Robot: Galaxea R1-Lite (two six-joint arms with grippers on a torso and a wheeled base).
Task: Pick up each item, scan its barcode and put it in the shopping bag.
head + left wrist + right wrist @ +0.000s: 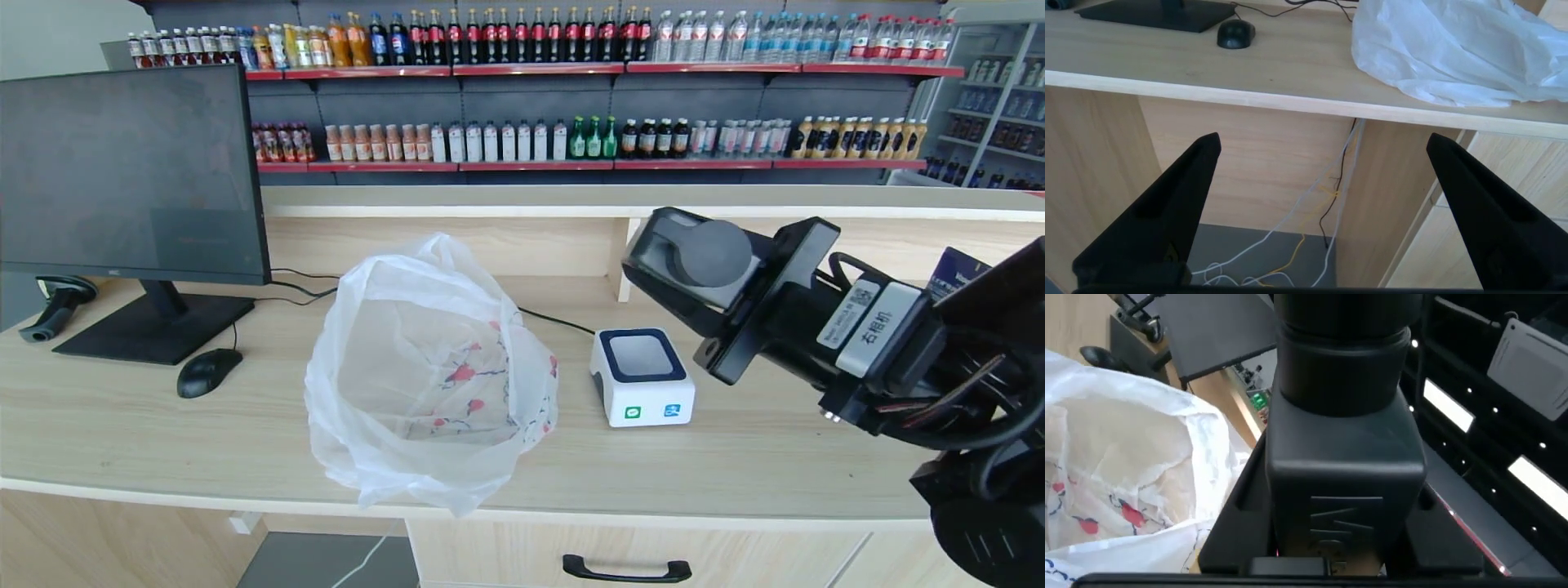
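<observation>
My right gripper (755, 298) is shut on a dark grey boxy container with a round cap (690, 253), held tilted in the air above and to the right of the white barcode scanner (642, 377). From the right wrist, the container (1339, 449) stands close up, with the shopping bag (1118, 465) beyond it. The thin white shopping bag (433, 376) stands open on the counter to the left of the scanner. My left gripper (1323, 216) hangs open in front of the counter's front edge (1208, 88), nothing between its fingers (1167, 216).
A monitor (131, 171), a mouse (208, 371) and a handheld scanner (57, 306) occupy the counter's left end. A dark blue packet (957, 271) peeks out behind my right arm. Bottle shelves line the back wall. Cables (1327, 204) hang under the counter.
</observation>
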